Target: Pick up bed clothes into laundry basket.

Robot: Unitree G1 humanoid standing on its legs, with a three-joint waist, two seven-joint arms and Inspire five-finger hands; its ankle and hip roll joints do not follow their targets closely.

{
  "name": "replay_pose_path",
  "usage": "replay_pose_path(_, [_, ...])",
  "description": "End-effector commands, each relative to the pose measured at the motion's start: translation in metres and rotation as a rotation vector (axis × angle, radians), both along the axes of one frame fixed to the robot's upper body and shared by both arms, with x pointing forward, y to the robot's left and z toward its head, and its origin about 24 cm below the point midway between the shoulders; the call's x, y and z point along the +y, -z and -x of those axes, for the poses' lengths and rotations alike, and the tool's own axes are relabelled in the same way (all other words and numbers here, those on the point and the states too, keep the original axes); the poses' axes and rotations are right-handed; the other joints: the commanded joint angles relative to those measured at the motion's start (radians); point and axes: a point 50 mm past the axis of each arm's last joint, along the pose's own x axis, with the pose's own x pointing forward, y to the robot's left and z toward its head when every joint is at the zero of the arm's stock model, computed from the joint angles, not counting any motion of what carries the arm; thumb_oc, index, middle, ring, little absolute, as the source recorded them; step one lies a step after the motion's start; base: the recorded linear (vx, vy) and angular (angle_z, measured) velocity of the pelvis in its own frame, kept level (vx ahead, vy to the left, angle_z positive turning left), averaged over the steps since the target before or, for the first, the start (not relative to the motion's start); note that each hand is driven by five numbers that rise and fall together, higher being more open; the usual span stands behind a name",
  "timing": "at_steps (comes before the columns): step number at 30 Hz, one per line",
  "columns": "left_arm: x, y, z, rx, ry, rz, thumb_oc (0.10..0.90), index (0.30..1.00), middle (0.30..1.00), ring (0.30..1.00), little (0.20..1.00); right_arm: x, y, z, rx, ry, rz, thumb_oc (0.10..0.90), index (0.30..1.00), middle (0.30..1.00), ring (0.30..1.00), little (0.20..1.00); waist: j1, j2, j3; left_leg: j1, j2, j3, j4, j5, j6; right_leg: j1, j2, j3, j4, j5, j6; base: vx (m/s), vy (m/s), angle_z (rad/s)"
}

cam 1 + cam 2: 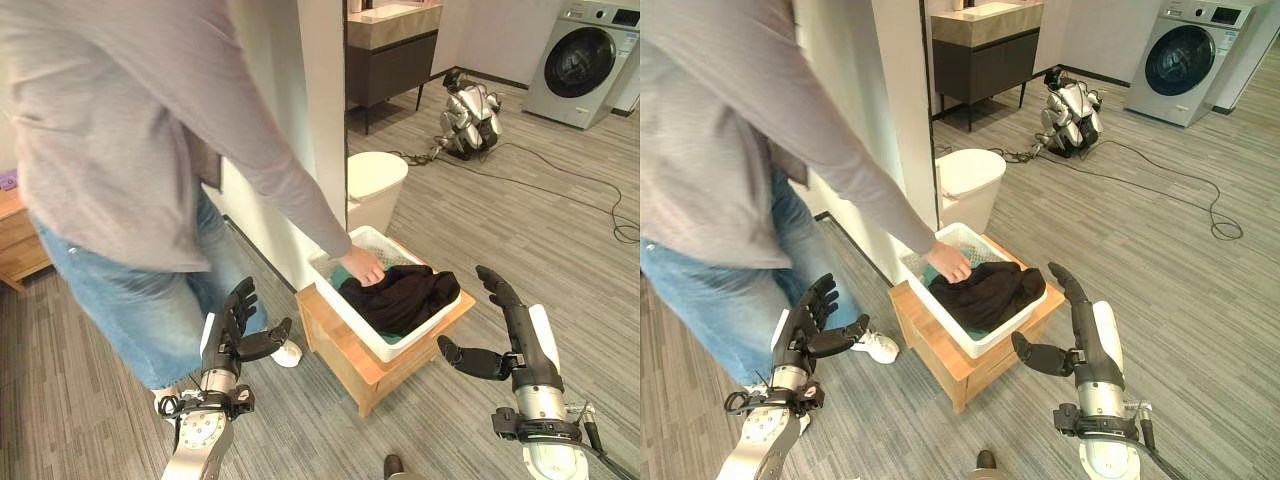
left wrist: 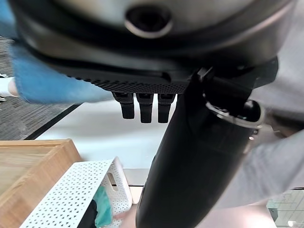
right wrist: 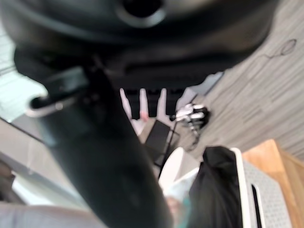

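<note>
Nearest the viewer, the robot's left hand (image 1: 232, 332) is raised at lower left, fingers spread and straight, thumb out to the side, holding nothing. The right hand (image 1: 508, 318) is raised at lower right, fingers extended and thumb apart, also empty. Both hands hang above the floor, apart from the basket between them.

Between the hands stands a low wooden bench (image 1: 372, 366), and on it sits a white perforated laundry basket (image 1: 372, 336), its long axis running diagonally from near right to far left. Inside lies a dark garment (image 1: 400, 293), bunched up, its length lying along the basket and one end draped over the basket's right rim. A bit of teal cloth (image 1: 343, 275) shows under it at the far end.

A person in a grey top and blue jeans stands at left, reaching down; the person's hand (image 1: 363, 266) touches the dark garment at the basket's far end.

The floor (image 1: 560, 240) is grey wood-look plank. Beyond the basket stand a white toilet (image 1: 374, 182), a white wall panel, a dark cabinet (image 1: 392, 68), another robot (image 1: 470, 115) slumped on the floor, and a washing machine (image 1: 583, 62).
</note>
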Motion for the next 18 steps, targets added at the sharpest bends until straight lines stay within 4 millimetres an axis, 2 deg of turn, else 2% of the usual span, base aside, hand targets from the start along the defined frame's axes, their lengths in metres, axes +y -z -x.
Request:
replay_pose_path(1, [0.0148, -0.0366, -0.0201, -0.216, -0.003, -0.047, 0.8, 0.9, 0.9, 0.9, 0.9, 0.0163, -0.0443, -0.0131, -0.259, -0.089, 0.015, 0.8, 0.9, 0.9, 0.9, 0.9, -0.012, -0.048, -0.043, -0.035, 0.046, -0.035, 0.053, -0.067, -0.01, 0.043, -0.099, 0.0, 0.13, -0.211, 0.068, -0.01, -0.021, -0.05])
replay_pose_path(13, [0.0185, -0.0338, -0.0158, -0.2, -0.025, -0.034, 0.8, 0.9, 0.9, 0.9, 0.9, 0.0183, -0.041, -0.0144, -0.244, -0.092, -0.029, 0.8, 0.9, 0.9, 0.9, 0.9, -0.023, -0.046, -0.032, -0.018, 0.045, -0.029, 0.047, -0.069, -0.012, 0.05, -0.097, 0.012, 0.127, -0.212, 0.063, 0.0, -0.002, 0.0])
replay_pose_path(18, [0.0203, -0.0432, -0.014, -0.238, -0.019, -0.052, 0.8, 0.9, 0.9, 0.9, 0.9, 0.0224, -0.0505, -0.017, -0.291, -0.116, -0.017, 0.8, 0.9, 0.9, 0.9, 0.9, -0.008, -0.05, -0.021, -0.027, 0.042, -0.039, 0.035, -0.063, -0.012, 0.053, -0.099, 0.004, 0.116, -0.208, 0.064, -0.01, -0.004, 0.0])
